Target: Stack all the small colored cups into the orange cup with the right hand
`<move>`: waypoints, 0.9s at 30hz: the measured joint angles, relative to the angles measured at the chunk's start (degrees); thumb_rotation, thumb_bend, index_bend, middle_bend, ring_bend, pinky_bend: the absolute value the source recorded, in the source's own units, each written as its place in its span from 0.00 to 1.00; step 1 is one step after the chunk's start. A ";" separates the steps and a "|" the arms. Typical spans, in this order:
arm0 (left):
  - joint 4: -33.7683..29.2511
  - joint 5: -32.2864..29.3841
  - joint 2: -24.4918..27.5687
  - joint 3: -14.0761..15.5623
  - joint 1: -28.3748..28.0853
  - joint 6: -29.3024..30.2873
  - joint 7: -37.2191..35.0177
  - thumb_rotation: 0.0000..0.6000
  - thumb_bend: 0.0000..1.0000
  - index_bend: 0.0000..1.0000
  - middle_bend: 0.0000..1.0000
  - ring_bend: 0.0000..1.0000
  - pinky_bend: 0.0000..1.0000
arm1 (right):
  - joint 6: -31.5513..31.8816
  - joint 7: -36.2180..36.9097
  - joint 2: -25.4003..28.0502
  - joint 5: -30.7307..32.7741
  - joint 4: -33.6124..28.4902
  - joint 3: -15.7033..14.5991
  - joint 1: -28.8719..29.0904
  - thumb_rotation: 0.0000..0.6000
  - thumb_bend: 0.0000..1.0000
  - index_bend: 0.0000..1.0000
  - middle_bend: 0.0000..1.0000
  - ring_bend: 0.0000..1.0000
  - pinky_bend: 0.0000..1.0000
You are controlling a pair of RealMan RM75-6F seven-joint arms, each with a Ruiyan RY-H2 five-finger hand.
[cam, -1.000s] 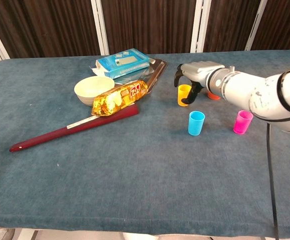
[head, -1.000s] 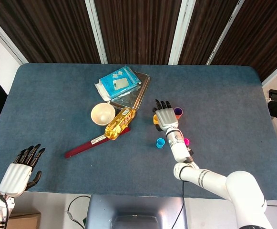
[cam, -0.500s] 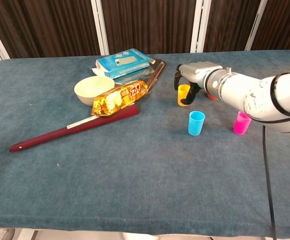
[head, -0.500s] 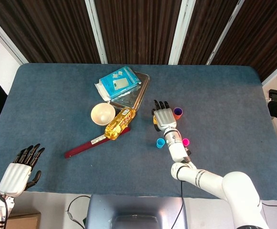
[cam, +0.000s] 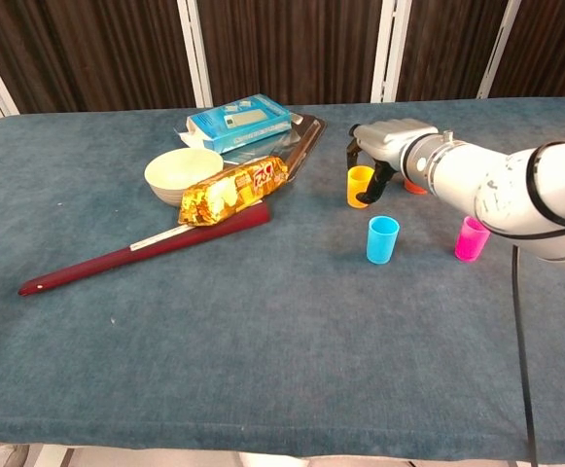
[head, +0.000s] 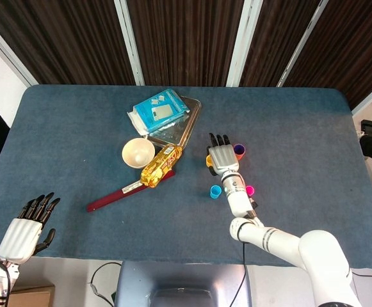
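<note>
My right hand (cam: 391, 138) (head: 223, 155) sits over the yellow cup (cam: 359, 185) (head: 208, 164), which stands on the table. Its thumb presses the cup's right side and its fingers hang at the left rim, so the cup is pinched. Just behind the wrist stands the orange cup (cam: 415, 186) (head: 239, 151) with a purple cup inside it. The blue cup (cam: 382, 239) (head: 216, 192) and the pink cup (cam: 472, 238) (head: 250, 190) stand free, nearer the front edge. My left hand (head: 25, 233) hangs off the front left corner, fingers apart and holding nothing.
Left of the cups lie a golden snack bag (cam: 233, 190), a cream bowl (cam: 183, 173), a long dark red stick (cam: 146, 243), and a metal tray (cam: 301, 136) with a blue box (cam: 238, 122) on it.
My right hand has shifted slightly right and its fingers have drawn in against the yellow cup. The cup has barely moved. The left hand is still.
</note>
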 measured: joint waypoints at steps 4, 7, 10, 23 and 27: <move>-0.01 0.13 0.08 0.03 0.03 0.16 -0.17 1.00 0.45 0.00 0.00 0.02 0.13 | 0.55 -0.30 -0.19 0.07 0.13 0.22 -0.06 1.00 0.48 0.64 0.02 0.00 0.00; -0.02 0.26 0.12 0.07 0.06 0.28 -0.28 1.00 0.45 0.00 0.00 0.02 0.13 | 0.89 -0.11 0.11 0.01 -0.41 0.60 -0.17 1.00 0.48 0.64 0.02 0.00 0.00; 0.03 0.32 0.15 0.13 0.06 0.27 -0.37 1.00 0.45 0.00 0.00 0.02 0.13 | 1.69 0.41 1.15 -0.31 -2.04 1.23 -0.38 1.00 0.48 0.64 0.02 0.00 0.00; -0.14 0.85 -0.09 0.40 0.09 0.31 0.30 1.00 0.45 0.00 0.00 0.02 0.13 | 8.55 0.24 12.51 0.95 -12.40 4.53 -3.72 1.00 0.48 0.63 0.02 0.00 0.00; -0.13 0.81 -0.26 0.42 -0.04 0.01 0.52 1.00 0.45 0.00 0.00 0.02 0.13 | 7.31 -0.01 12.90 2.08 -11.65 3.63 -4.48 1.00 0.48 0.63 0.02 0.00 0.00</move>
